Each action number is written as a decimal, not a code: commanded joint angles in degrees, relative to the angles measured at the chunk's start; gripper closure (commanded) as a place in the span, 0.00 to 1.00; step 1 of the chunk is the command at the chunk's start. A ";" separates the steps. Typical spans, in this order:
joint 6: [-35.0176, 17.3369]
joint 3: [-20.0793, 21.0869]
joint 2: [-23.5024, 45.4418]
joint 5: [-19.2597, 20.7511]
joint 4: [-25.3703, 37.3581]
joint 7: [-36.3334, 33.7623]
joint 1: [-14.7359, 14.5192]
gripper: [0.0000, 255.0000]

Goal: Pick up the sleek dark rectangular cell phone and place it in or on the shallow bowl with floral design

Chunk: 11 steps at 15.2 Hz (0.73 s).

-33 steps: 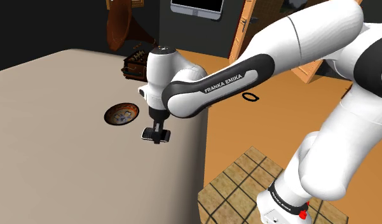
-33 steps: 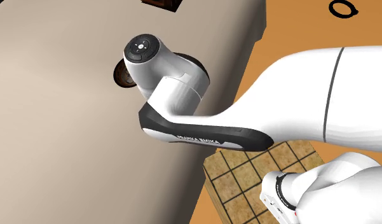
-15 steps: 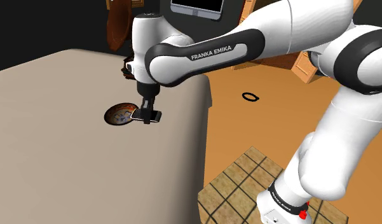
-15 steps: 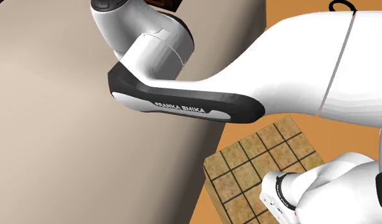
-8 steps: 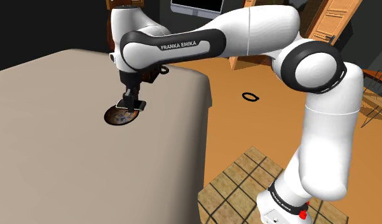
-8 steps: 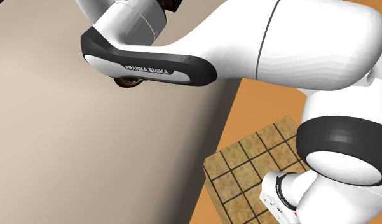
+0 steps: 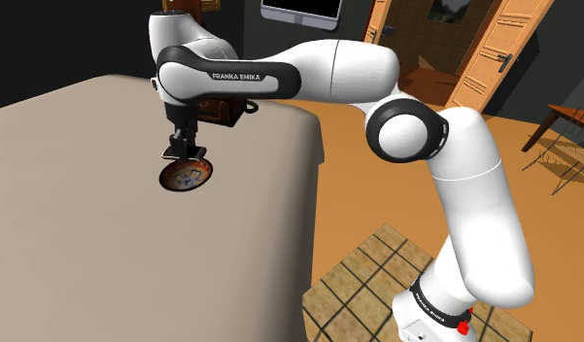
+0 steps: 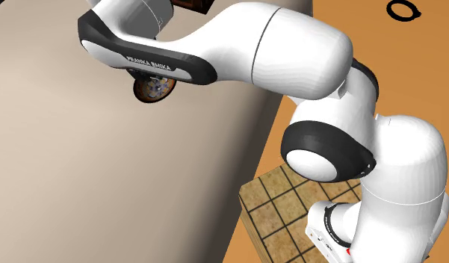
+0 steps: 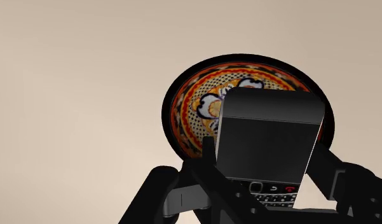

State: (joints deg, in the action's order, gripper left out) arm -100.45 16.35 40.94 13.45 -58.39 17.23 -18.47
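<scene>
On the shoulder view's left lies the bare beige desk (image 7: 76, 223). Near its middle sits the shallow bowl (image 7: 187, 177), dark-rimmed with an orange, red and white flower pattern inside. Directly above the bowl hangs the pincer (image 7: 184, 153), pointing straight down. It is closed on the cell phone (image 9: 269, 133), so the phone is in the air over the bowl and not on the desk. Whether it touches the bowl yet, I cannot tell.

The wrist view shows the grip. The black fingers (image 9: 208, 167) clamp the phone's two long edges at the keypad end, and the glossy screen end juts out past them over the painted well. To the right, the white arm (image 7: 328, 68) runs back toward the stand.

The phone looks stiff, flat and light, so the squeeze should not bend it. Its smooth sides are probably slippery, though, and a hold this near one end could let it pivot. A grip nearer the middle would likely be steadier. The bowl looks breakable, so a low, gentle release seems wise.
</scene>
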 commanded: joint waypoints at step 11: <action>-8.23 -0.23 0.73 0.47 -7.62 -0.99 0.75 1.00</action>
State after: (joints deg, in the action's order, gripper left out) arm -108.11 16.12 41.68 13.89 -65.45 16.38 -17.73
